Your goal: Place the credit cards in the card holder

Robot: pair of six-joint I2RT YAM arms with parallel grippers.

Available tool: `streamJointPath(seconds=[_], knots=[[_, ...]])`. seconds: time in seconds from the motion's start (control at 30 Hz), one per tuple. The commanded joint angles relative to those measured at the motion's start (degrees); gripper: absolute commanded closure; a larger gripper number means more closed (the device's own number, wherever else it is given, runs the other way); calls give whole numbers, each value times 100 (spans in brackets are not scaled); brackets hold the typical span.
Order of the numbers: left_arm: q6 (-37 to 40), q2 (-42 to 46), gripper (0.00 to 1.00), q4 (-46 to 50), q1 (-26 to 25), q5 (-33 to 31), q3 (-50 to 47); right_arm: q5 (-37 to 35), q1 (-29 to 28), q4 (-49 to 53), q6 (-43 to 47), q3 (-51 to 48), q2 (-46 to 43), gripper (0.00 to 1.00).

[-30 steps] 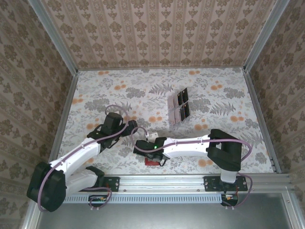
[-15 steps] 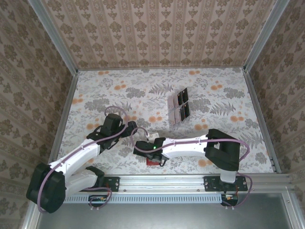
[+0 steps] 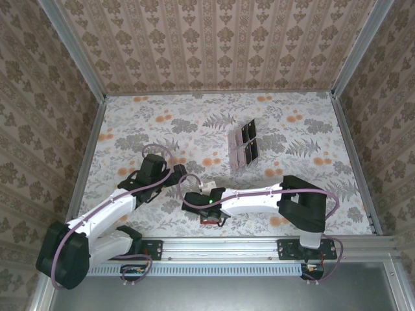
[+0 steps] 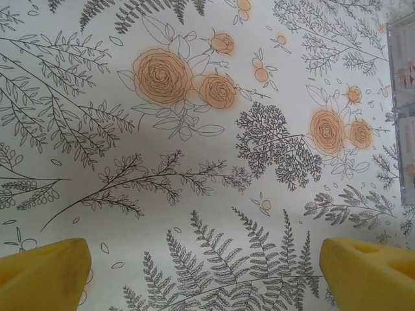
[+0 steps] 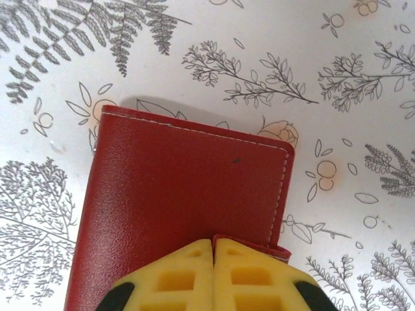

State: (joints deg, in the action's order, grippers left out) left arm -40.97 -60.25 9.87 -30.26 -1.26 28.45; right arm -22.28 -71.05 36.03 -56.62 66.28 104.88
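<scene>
Jaws of the right gripper [image 5: 213, 246] were shut, pads together, tips at the wallet's [image 5: 181, 188] tab [image 5: 254, 245] by the table's [image 4: 194, 97] near edge, likely to flip it open; an actual pinch couldn't be confirmed. Left gripper [image 4: 202, 260] hung wide open and empty, probably staged for the cards [image 3: 251, 149] in the rack [image 3: 237, 155] mid-table.
</scene>
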Motion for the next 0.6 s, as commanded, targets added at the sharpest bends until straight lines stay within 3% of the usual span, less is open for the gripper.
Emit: streamJointPath(seconds=[0.0,0.33,0.57], knots=[[-43,76,0,15,29,151,62,91,71,-61,128,-256,-154,100],[-155,92,0,-174,20,940,66,397,541,-1105,501,-692,-1108,100],[-804,83,0,-1091,-30,1609,-261,455,847,-1234,716,-443,-1164,100]])
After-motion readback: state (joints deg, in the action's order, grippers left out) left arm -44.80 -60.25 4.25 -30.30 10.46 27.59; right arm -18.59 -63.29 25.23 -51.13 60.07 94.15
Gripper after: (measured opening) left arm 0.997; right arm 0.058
